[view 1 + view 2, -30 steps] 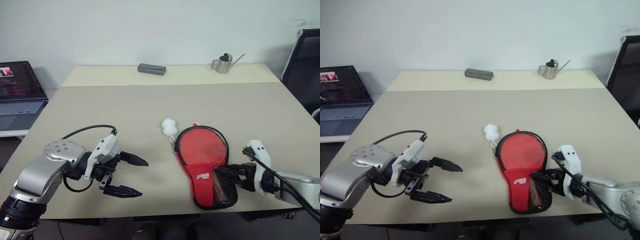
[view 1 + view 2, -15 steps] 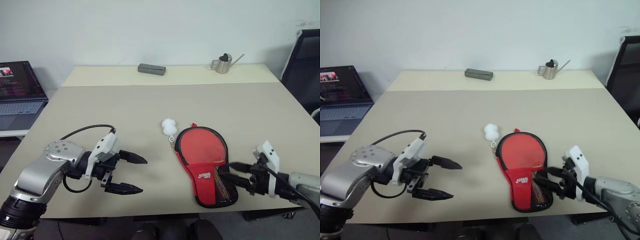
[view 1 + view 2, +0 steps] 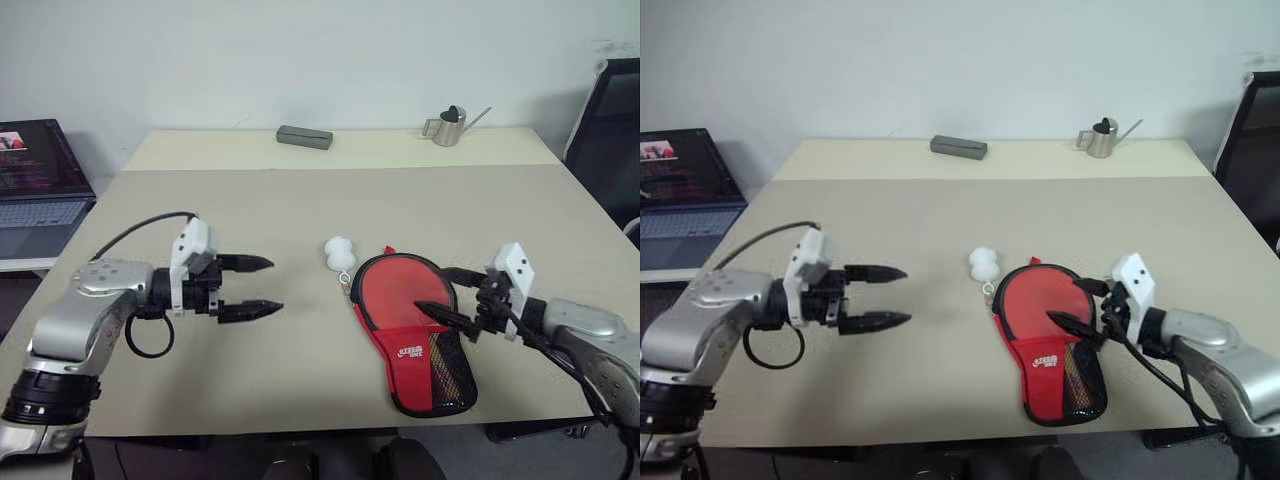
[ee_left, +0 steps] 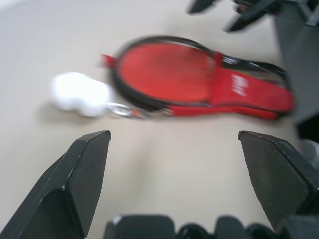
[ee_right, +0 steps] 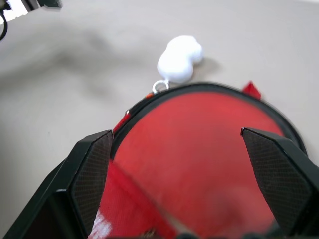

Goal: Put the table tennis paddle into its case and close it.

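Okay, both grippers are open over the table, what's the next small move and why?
Probably bring the left gripper toward the white pom-pom pull to work the zipper. The case lies flat with its round end edged by the black zipper, both grippers empty, and the right gripper open over the case, placed to steady it.

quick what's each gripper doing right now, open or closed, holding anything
Left gripper: open, holding nothing.
Right gripper: open, empty, over the case.
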{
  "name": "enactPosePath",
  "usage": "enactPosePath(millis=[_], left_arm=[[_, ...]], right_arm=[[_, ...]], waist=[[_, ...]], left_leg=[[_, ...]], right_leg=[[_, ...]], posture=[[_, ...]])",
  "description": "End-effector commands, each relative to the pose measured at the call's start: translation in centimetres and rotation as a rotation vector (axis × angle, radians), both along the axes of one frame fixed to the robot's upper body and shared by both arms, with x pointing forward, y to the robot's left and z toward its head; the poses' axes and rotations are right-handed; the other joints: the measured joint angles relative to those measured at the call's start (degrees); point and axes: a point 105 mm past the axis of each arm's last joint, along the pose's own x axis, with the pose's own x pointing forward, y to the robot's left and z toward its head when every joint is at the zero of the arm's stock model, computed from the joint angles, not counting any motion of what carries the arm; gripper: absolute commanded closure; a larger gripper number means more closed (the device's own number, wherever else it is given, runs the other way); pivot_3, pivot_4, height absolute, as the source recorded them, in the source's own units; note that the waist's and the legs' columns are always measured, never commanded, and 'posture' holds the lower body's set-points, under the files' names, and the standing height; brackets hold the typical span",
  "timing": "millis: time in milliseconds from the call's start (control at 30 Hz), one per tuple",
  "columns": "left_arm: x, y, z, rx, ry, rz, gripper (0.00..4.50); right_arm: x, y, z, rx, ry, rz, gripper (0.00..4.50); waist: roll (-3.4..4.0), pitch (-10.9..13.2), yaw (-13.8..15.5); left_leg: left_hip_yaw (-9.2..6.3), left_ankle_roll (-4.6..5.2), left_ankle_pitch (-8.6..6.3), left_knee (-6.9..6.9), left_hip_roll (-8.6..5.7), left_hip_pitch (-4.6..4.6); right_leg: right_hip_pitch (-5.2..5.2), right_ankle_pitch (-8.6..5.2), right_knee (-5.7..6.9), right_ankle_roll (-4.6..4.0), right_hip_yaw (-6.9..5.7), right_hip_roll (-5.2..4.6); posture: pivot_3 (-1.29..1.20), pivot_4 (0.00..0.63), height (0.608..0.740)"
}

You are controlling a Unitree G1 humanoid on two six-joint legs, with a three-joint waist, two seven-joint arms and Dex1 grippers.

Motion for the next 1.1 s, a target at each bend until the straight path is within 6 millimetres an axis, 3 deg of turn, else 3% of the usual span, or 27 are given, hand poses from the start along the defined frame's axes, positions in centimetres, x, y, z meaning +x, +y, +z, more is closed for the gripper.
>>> enactPosePath(millis=[33,267,600,833,1100], left_arm=[[0.4,0.5,1.1,-0.001,-0.064,0.044,0.0],[1.2,0.3,0.4,0.001,-0.092,0.1,0.0],[2.6,-1.0,0.1,-0.001,-0.122,0.105,0.0],[3.2,-1.2,0.4,-0.002,-0.144,0.11,0.0],[5.1,-0.7,-0.3,0.029,-0.183,0.188,0.0]], right_arm=[[0.0,1.5,0.9,0.013,-0.048,0.082,0.02],[1.5,4.0,0.9,0.029,-0.083,0.123,0.02],[4.8,3.9,-3.2,0.0,-0.039,0.032,0.02],[4.7,2.3,-5.5,-0.033,-0.033,0.012,0.02],[4.0,2.8,-6.8,-0.03,-0.051,-0.004,0.02]], waist=[[0.0,0.0,-0.01],[0.0,0.0,0.03],[0.0,0.0,0.01],[0.01,0.0,-0.07],[-0.02,-0.03,-0.01]], left_leg=[[-0.02,-0.02,0.0,0.0,0.0,-0.01],[-0.13,-0.16,0.06,0.01,-0.07,-0.11],[-0.21,-0.26,0.12,0.04,-0.17,-0.13],[-0.21,-0.28,0.13,0.04,-0.19,-0.13],[-0.22,-0.33,0.16,0.11,-0.22,-0.07]], right_leg=[[0.0,0.0,-0.01,0.0,-0.03,-0.02],[-0.05,0.01,-0.03,-0.02,-0.15,-0.27],[-0.06,0.02,0.01,-0.02,-0.25,-0.27],[-0.07,0.02,0.04,-0.02,-0.26,-0.25],[-0.06,0.02,0.27,-0.02,-0.25,-0.25]], posture=[[0.0,0.15,0.74],[0.0,0.15,0.74],[0.0,0.15,0.74],[0.0,0.15,0.74],[0.0,0.15,0.74]])
